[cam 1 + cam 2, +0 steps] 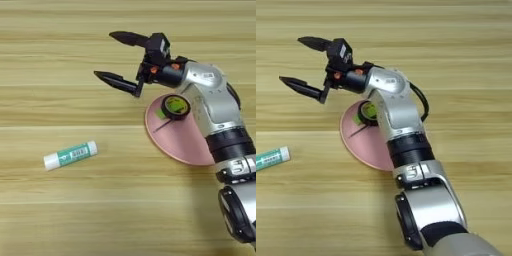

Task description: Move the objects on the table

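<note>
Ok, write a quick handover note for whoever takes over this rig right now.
Right gripper: open, empty, above the bare table, up and left of the plate.
Tape roll: on the plate, near its upper edge, beside a small green block.
Glue stick: lying flat on the table, far left of the plate, untouched.
Done: tape roll sits on the plate.
Left: glue stick has not been picked up.

We see our right gripper [296, 62] spread wide above the table [466, 60]. The tape roll [365, 113] rests on the pink plate [358, 142].
</note>
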